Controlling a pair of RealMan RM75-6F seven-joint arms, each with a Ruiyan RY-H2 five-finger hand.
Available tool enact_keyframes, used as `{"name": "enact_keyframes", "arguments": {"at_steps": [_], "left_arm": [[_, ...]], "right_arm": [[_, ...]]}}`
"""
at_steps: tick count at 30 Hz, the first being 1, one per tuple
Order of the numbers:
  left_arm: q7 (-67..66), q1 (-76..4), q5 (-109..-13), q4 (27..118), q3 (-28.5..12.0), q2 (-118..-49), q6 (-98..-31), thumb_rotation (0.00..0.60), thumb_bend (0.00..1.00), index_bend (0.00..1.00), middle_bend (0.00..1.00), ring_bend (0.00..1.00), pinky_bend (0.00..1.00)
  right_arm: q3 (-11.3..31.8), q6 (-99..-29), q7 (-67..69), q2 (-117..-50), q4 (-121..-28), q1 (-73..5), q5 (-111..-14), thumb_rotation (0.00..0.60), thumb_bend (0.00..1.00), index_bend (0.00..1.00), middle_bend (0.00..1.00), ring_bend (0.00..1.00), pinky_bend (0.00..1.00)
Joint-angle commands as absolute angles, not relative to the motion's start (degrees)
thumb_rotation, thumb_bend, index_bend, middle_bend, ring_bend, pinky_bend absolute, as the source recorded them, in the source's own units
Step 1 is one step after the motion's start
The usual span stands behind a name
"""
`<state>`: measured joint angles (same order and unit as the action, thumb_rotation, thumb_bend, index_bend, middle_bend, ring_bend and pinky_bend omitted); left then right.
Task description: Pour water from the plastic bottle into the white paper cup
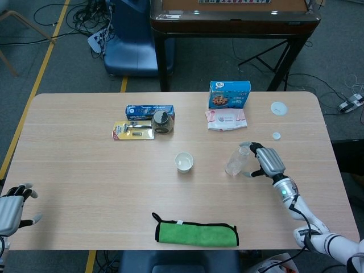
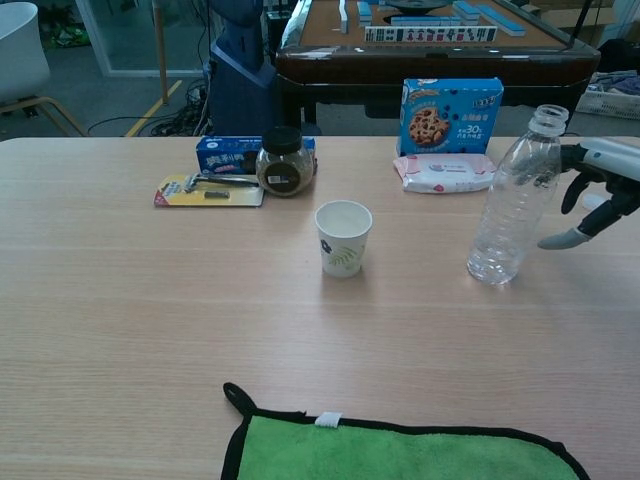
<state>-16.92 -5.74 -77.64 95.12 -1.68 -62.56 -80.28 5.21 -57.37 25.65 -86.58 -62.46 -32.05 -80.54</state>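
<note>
So our right hand (image 1: 267,161) is sitting just at 3 o'clock of the plastic bottle (image 2: 513,197), fingers (image 2: 572,237) spread and curved toward it. In the chest view there's a gap between fingertips and plastic, so we're holding nothing. The bottle stands upright with its cap off, a little water in the bottom. The white paper cup (image 2: 343,237) is off at 9 o'clock from the bottle, well apart, upright, with a leaf print on the side.

Our left hand (image 1: 12,206) is way over at the table's (image 1: 85,182) near-left edge, fingers apart, nothing in it.

Further out: a white bottle cap (image 1: 276,135) and a round white lid (image 1: 278,108) at 1 o'clock from the bottle, wet wipes (image 2: 444,171) and a cookie box (image 2: 451,114) at 12. A dark-lidded jar (image 2: 284,163), razor pack (image 2: 209,189) and blue box (image 2: 225,153) sit at 11 o'clock from the cup, and a green cloth (image 1: 196,232) lies at 6.
</note>
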Motion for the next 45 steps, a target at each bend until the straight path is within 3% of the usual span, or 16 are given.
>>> {"name": "enact_keyframes", "arguments": {"at_steps": [1,17,26,37,45], "left_arm": [[-17.07,-5.79,-77.61,95.01,-1.62,-62.72,-80.14,0.600,0.00,0.43,0.27,0.28,0.55],[-15.58,-5.80,-81.31,93.45,-1.02,-63.95,-81.72,0.600,0.00,0.42,0.27,0.28,0.55],[-13.81,-5.68,-84.06,91.80,-0.53,-65.03,-82.90,0.600,0.00,0.42,0.27,0.28,0.55],[-13.99,-5.67,-85.58,91.18,0.01,-66.00,-83.11,0.600,0.00,0.42,0.28,0.28,0.55],[-13.81,-5.79,-85.67,91.19,-0.11,-66.00,-82.96,0.600,0.00,0.42,0.28,0.28,0.55]], "right_arm": [[5.30,-58.32,24.22,-84.50,-64.76,-31.01,-80.16,0.600,0.00,0.22,0.22,0.19,0.42],[2.17,-63.21,8.75,-68.07,-83.82,-24.30,-79.50,0.600,0.00,0.22,0.22,0.19,0.40],[-1.26,-69.81,4.04,-60.40,-90.84,-17.72,-81.38,0.600,0.00,0.22,0.23,0.19,0.40],[-3.97,-80.18,-0.57,-57.71,-94.02,-10.13,-86.53,0.600,0.00,0.22,0.27,0.19,0.39],[-4.15,-83.63,-3.65,-56.77,-96.41,-7.94,-89.72,0.600,0.00,0.22,0.28,0.19,0.39]]}}
